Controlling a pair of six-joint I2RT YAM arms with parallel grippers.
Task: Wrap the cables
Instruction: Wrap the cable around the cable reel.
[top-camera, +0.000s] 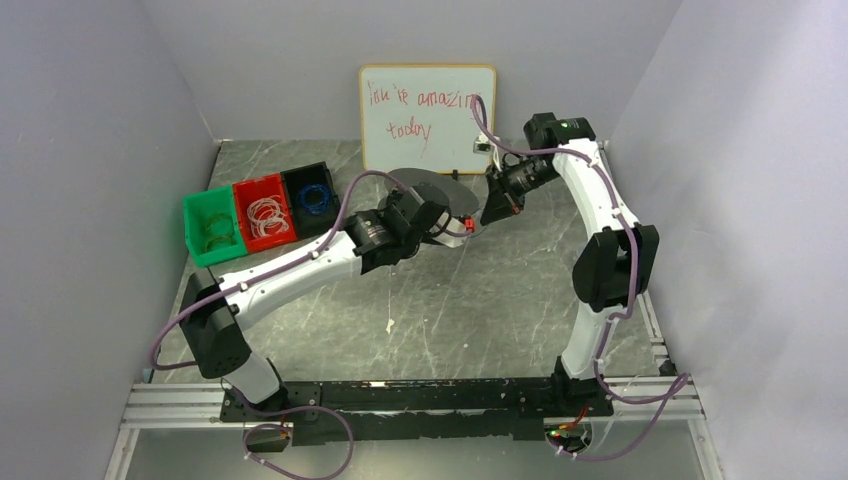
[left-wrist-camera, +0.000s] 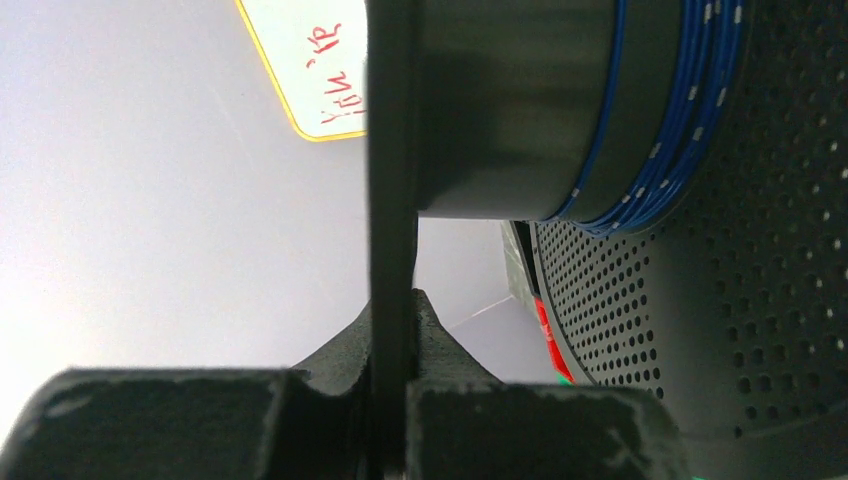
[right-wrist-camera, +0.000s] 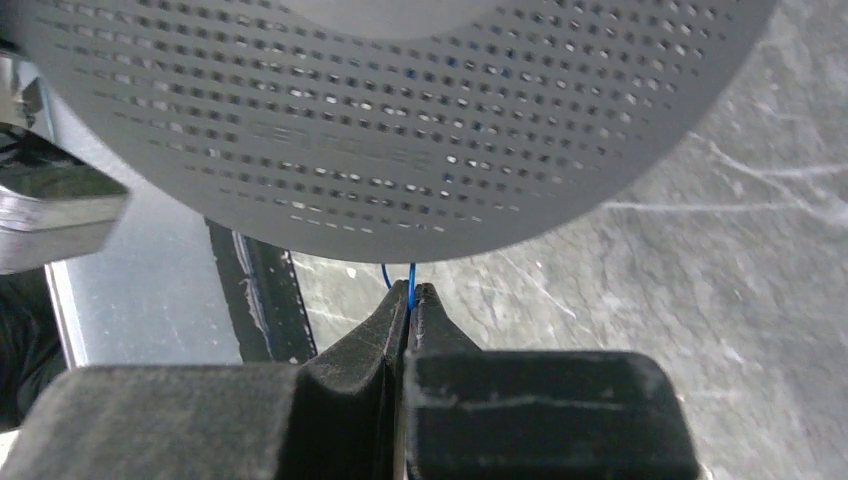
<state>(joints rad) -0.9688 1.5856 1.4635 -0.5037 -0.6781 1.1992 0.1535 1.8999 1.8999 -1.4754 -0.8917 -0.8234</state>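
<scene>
A thin blue cable (left-wrist-camera: 690, 110) is wound in several turns round a dark grey spool (left-wrist-camera: 500, 100) with a perforated disc end, at 12 o'clock over the grey marbled bench (top-camera: 480, 310). One strand leaves the disc's edge, pinched in the clenched right gripper (right-wrist-camera: 411, 300). The left gripper (left-wrist-camera: 392, 310) is clamped on the spool's thin flange (left-wrist-camera: 392, 150). Both arms reach inward. Green, red and black plastic bins (top-camera: 215, 257) sit at 10 o'clock, and a whiteboard (top-camera: 427, 118) stands at the back wall.

Two robot arms (top-camera: 300, 262), three coloured bins (top-camera: 240, 215), one whiteboard (top-camera: 428, 118), one spool (top-camera: 420, 182) of blue cable (left-wrist-camera: 700, 90).
</scene>
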